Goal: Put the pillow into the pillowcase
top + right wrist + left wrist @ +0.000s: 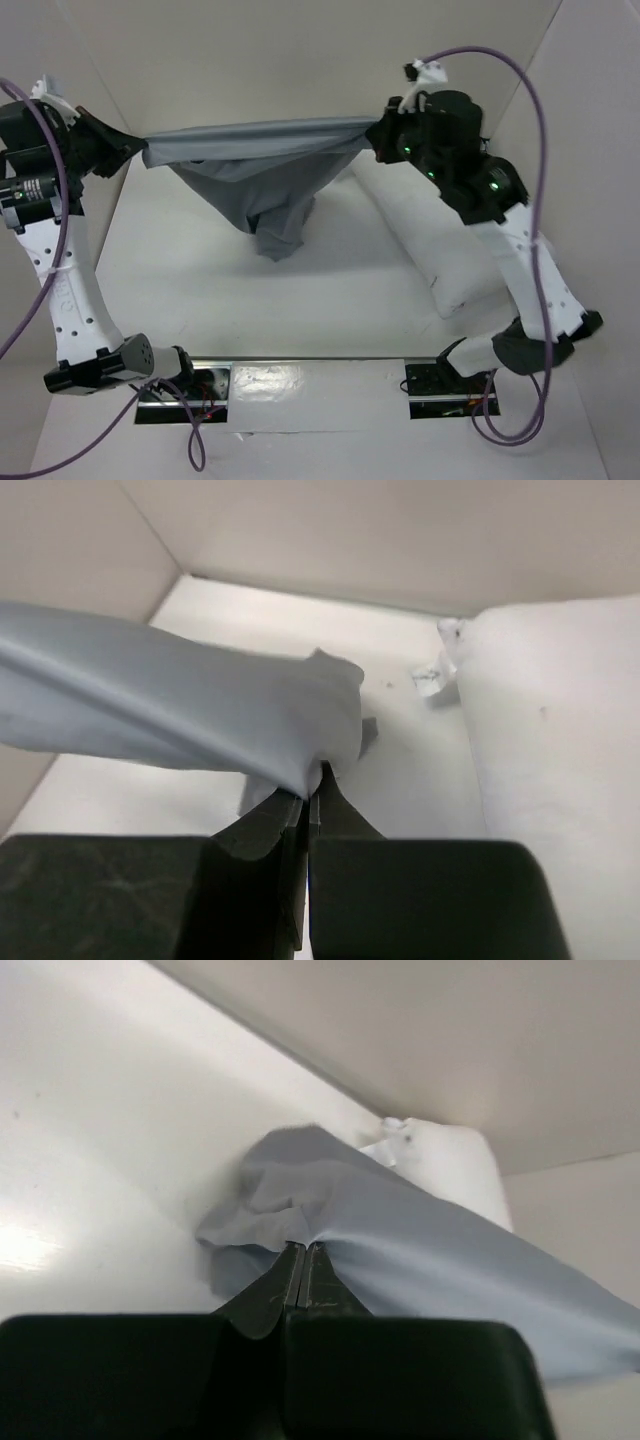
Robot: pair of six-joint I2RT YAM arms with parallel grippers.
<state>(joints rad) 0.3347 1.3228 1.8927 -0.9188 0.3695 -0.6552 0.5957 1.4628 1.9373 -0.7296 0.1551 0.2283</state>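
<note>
The grey pillowcase (pixel 255 175) hangs stretched between both arms above the table, its middle sagging in a V down to the tabletop. My left gripper (pixel 140 150) is shut on the pillowcase's left corner (pixel 280 1210). At the right end, my right gripper (pixel 372 138) is shut on the other corner (pixel 300 740). The white pillow (pixel 440 245) lies on the table at the right, partly under the right arm. It also shows in the right wrist view as a white bulk (pixel 555 740), and its far end (pixel 445 1160) appears behind the cloth in the left wrist view.
White walls enclose the table on the left, back and right (pixel 300 60). Purple cables (pixel 540 200) loop around both arms. Two dark mounting plates (pixel 195 390) sit at the near edge by the arm bases.
</note>
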